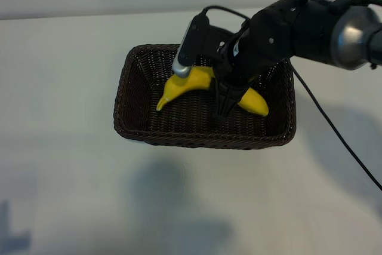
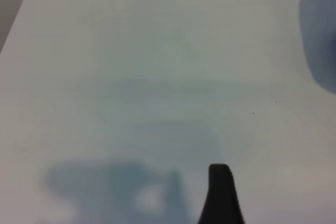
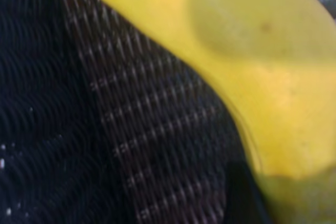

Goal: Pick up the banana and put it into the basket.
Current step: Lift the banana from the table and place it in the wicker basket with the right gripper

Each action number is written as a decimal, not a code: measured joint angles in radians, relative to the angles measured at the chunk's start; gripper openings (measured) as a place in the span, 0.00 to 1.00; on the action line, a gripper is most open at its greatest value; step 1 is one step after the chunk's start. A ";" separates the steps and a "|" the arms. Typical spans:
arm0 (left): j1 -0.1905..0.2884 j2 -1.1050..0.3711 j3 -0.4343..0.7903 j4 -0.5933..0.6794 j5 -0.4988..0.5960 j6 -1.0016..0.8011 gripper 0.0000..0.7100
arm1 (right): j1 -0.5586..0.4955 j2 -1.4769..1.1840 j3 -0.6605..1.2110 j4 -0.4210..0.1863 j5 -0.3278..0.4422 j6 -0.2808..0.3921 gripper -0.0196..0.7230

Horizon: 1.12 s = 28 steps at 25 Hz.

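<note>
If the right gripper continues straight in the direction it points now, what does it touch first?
Most likely the woven floor of the basket. The right gripper, shut on the banana, points steeply down inside it; the remaining gap is unclear.

The exterior view looks steeply down on the table (image 1: 71, 195) from outside the rig, taking in the whole basket (image 1: 137, 125) and the right arm reaching in from its right side. The right wrist view sits very near the banana (image 3: 252, 51) and basket weave (image 3: 131, 129) — the one part shared with the exterior view. The left wrist view faces bare table (image 2: 131, 66) only, over one fingertip (image 2: 220, 192).
</note>
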 joint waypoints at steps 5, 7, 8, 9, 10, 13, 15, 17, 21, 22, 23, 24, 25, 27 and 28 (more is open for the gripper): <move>0.000 0.000 0.000 0.000 0.000 0.000 0.77 | 0.000 0.013 0.000 0.000 -0.002 0.000 0.59; 0.000 0.000 0.000 0.000 0.000 0.000 0.77 | 0.000 0.013 0.000 0.001 -0.006 0.000 0.59; 0.000 0.000 0.000 0.000 0.000 0.000 0.77 | 0.000 0.013 0.000 0.001 -0.007 0.000 0.59; 0.000 0.000 0.000 0.000 0.000 0.000 0.77 | 0.000 0.013 0.000 0.001 -0.007 0.000 0.59; 0.000 0.000 0.000 0.000 0.000 0.000 0.77 | 0.000 0.013 0.000 0.001 -0.008 -0.001 0.59; 0.000 0.000 0.000 0.000 0.000 0.000 0.77 | 0.000 0.013 0.000 0.001 -0.008 -0.001 0.62; 0.000 0.000 0.000 0.000 0.000 0.000 0.77 | 0.000 0.013 0.000 0.005 -0.009 -0.001 0.71; 0.000 0.000 0.000 0.000 0.000 0.000 0.77 | 0.000 0.012 0.000 0.011 -0.009 -0.001 0.81; 0.000 0.000 0.000 0.000 0.000 0.000 0.77 | 0.001 -0.014 0.000 0.030 0.005 0.019 0.90; 0.000 0.000 0.000 0.000 0.000 0.000 0.77 | 0.001 -0.026 0.000 0.030 0.011 0.033 0.90; 0.000 0.000 0.000 0.000 0.000 0.000 0.77 | 0.001 -0.039 -0.002 0.030 0.020 0.050 0.90; 0.000 0.000 0.000 0.000 0.000 0.000 0.77 | 0.001 -0.048 -0.007 0.030 0.035 0.069 0.90; 0.000 0.000 0.000 0.000 0.000 0.000 0.77 | 0.001 -0.058 -0.013 0.030 0.056 0.088 0.90; 0.000 0.000 0.000 0.000 0.000 0.000 0.77 | 0.001 -0.070 -0.040 0.030 0.104 0.121 0.88; 0.000 0.000 0.000 0.000 0.000 0.000 0.77 | 0.001 -0.075 -0.056 0.030 0.130 0.141 0.87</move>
